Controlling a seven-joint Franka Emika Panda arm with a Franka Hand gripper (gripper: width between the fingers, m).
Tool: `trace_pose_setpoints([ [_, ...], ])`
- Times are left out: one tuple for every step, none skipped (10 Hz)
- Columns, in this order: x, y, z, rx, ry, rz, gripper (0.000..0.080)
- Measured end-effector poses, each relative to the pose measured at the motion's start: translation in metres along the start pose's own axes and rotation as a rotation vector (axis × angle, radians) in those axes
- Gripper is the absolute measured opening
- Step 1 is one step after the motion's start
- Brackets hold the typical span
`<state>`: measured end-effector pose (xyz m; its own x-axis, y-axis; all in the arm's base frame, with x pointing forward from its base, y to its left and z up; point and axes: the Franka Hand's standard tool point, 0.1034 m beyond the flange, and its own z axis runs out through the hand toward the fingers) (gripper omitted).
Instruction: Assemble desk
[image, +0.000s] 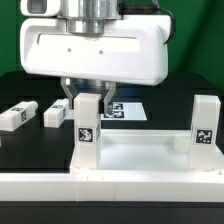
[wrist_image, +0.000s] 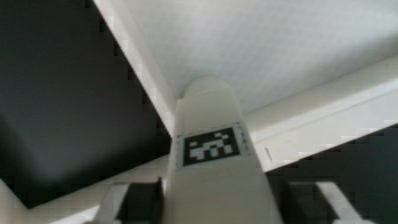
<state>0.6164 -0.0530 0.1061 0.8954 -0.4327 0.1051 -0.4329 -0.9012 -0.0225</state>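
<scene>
Outwardly, in the exterior view, the scene sits on a black table (image: 30, 150) with a green backdrop (image: 10, 30) behind it. The desk top (image: 140, 155) lies near the camera, rim upward, against a long white rail wall (image: 35, 195) that runs along the near edge. Two legs stand upright in its near corners: the gripped-side leg (image: 88, 130) at the exterior view's left and the other standing leg (image: 205, 128) at the right, each showing a square tag. Two loose legs lie flat on the table, well apart from the desk top at the far left: the outer loose leg (image: 14, 116) and the inner loose leg (image: 55, 113). The marker board (image: 128, 108) lies flat farther back. The gripper (image: 88, 103) hangs directly over the gripped-side leg, one dark finger on each side of its upper end.

From the wrist view, that leg (wrist_image: 210, 130) rises through the middle with its tag facing the camera. The gripper (wrist_image: 222, 205) straddles it with the jaws opening around it. Beyond lie the pale desk top (wrist_image: 285, 50) and the black table (wrist_image: 54, 90).
</scene>
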Motion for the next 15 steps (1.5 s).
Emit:
trace_pose_setpoints([
  [0.0, 0.0, 0.0, 0.0, 0.0, 0.0, 0.0539],
  [0.0, 0.0, -0.001, 0.002, 0.0, 0.004, 0.0539],
  [-0.003, -0.002, -0.008, 0.014, -0.005, 0.026, 0.0626],
  [-0.012, -0.005, -0.017, 0.025, -0.007, 0.068, 0.0642],
  [-0.023, -0.01, -0.022, 0.03, -0.014, 0.121, 0.0642],
  [-0.039, -0.016, -0.025, 0.033, -0.025, 0.158, 0.0648],
  [-0.051, -0.021, -0.021, 0.031, -0.031, 0.161, 0.0648],
  [-0.053, -0.022, -0.013, 0.022, -0.038, 0.155, 0.0649],
  [-0.054, -0.023, -0.008, 0.017, -0.039, 0.149, 0.0649],
  [-0.053, -0.023, -0.009, 0.019, -0.038, 0.148, 0.0649],
  [-0.053, -0.023, -0.009, 0.018, -0.038, 0.147, 0.0649],
  [-0.054, -0.023, -0.008, 0.018, -0.039, 0.147, 0.0649],
  [-0.054, -0.023, -0.008, 0.017, -0.039, 0.147, 0.0649],
  [-0.054, -0.023, -0.008, 0.017, -0.039, 0.147, 0.0649],
  [-0.054, -0.023, -0.008, 0.017, -0.04, 0.147, 0.0649],
])
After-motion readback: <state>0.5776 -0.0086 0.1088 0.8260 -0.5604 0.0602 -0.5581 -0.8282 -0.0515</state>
